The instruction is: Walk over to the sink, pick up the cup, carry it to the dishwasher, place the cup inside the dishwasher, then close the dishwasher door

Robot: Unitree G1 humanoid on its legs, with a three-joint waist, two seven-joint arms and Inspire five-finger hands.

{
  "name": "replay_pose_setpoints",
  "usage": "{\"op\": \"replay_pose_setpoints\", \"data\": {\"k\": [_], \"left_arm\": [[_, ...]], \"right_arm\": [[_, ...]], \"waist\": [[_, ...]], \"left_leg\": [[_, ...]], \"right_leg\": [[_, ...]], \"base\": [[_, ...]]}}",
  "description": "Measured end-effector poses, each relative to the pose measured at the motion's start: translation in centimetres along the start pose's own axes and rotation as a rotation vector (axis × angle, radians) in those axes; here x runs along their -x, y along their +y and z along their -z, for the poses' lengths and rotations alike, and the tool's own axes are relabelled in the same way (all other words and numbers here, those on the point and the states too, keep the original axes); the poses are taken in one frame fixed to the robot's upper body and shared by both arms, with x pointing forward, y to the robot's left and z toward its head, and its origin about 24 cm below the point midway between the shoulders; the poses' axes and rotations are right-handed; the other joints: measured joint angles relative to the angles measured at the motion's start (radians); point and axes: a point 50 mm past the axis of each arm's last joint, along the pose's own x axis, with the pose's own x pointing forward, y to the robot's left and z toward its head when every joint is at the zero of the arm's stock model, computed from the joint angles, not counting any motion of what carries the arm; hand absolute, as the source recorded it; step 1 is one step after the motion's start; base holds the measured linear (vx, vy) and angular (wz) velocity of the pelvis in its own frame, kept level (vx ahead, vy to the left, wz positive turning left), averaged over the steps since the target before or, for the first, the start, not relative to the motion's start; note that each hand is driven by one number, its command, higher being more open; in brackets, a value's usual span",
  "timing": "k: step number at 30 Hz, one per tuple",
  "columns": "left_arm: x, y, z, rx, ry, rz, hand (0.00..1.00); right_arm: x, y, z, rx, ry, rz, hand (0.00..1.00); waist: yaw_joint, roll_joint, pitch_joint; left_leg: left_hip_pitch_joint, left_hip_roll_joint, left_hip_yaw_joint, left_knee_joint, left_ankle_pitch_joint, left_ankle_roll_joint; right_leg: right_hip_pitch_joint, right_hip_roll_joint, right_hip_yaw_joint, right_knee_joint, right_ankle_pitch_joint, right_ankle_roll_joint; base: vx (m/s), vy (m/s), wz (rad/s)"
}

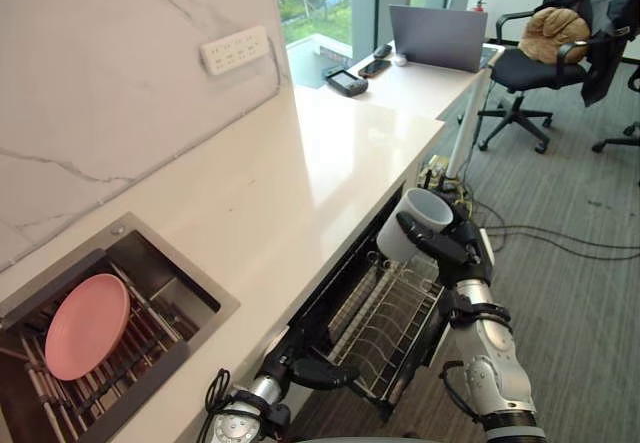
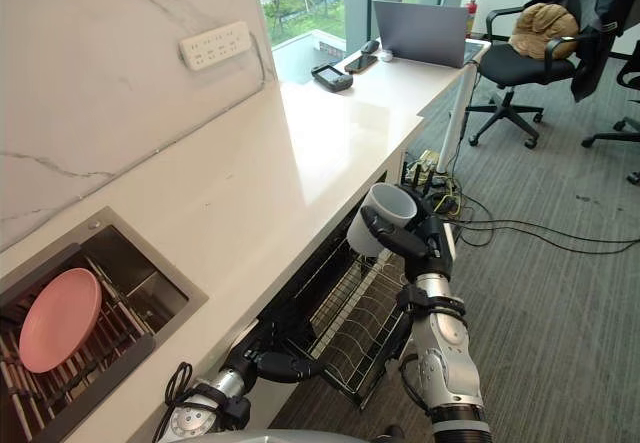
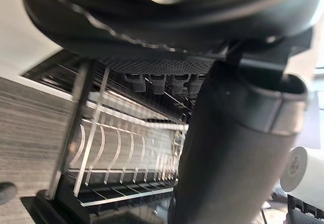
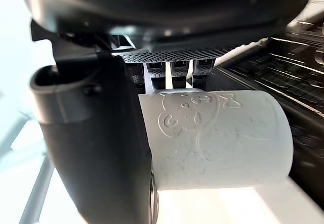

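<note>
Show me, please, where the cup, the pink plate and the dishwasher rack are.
cup [image 4: 223, 138], right wrist view, side wall.
pink plate [image 1: 88, 325], left eye view, its face.
dishwasher rack [image 1: 390, 323], left eye view, wire tines.

Right robot hand [image 1: 455, 250] aloft, tight round cup [image 1: 418, 219] — left robot hand [image 1: 318, 371] low.

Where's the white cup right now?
The white cup is in the robot's right hand, right of centre in the eye views, held above the pulled-out dishwasher rack, just off the counter edge.
</note>
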Motion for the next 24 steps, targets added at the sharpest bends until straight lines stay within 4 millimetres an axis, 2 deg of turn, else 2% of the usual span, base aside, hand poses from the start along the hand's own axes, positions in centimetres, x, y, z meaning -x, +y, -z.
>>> {"op": "replay_pose_setpoints", "data": {"k": [3, 7, 12, 17, 22, 24], "left_arm": [[0.3, 0.2, 1.7, -0.048, 0.08, -0.026, 1.0], [1.2, 0.5, 4.5, -0.095, 0.216, -0.086, 1.0], [3.2, 2.6, 8.2, -0.11, 0.414, -0.249, 1.0], [3.9, 3.6, 9.1, -0.116, 0.475, -0.374, 1.0], [3.7, 4.2, 9.4, -0.065, 0.534, -0.466, 1.0], [3.4, 4.9, 9.1, -0.05, 0.535, -0.513, 1.0]], "right_arm": [[0.2, 0.2, 1.7, 0.064, 0.117, -0.079, 0.0], [0.9, -0.3, 4.5, 0.114, 0.27, -0.108, 0.0], [1.6, -1.7, 6.2, 0.236, 0.374, -0.088, 0.0], [1.9, -2.8, 7.6, 0.316, 0.474, -0.083, 0.0], [0.8, -3.1, 8.4, 0.408, 0.549, -0.102, 0.0], [0.0, -3.0, 8.7, 0.448, 0.591, -0.114, 0.0]], "waist": [[0.0, 0.0, 0.002], [0.025, -0.003, 0.005], [0.031, -0.012, 0.022], [0.067, -0.024, 0.04], [0.085, -0.027, 0.06], [0.11, -0.024, 0.087]], "left_leg": [[0.001, -0.001, -0.024, -0.004, 0.004, 0.0], [0.0, 0.0, -0.033, -0.013, 0.007, -0.002], [-0.002, -0.004, -0.049, -0.014, 0.01, -0.006], [-0.023, -0.014, -0.081, -0.009, 0.018, -0.014], [-0.069, -0.003, -0.026, 0.022, 0.024, -0.012], [-0.071, -0.01, -0.032, 0.027, 0.031, -0.003]], "right_leg": [[0.015, 0.0, -0.028, 0.001, -0.009, 0.004], [0.02, -0.002, -0.053, 0.01, -0.025, 0.008], [0.03, -0.012, -0.09, 0.034, -0.047, 0.016], [0.04, -0.028, -0.148, 0.054, -0.063, 0.025], [0.041, -0.058, -0.216, 0.107, -0.09, 0.038], [0.041, -0.065, -0.22, 0.115, -0.09, 0.039]], "base": [[0.01, -0.013, 0.26], [0.02, -0.009, 0.17], [0.02, -0.006, 0.2], [-0.02, -0.002, 0.35], [-0.04, 0.018, 0.48], [-0.02, 0.049, 0.13]]}}
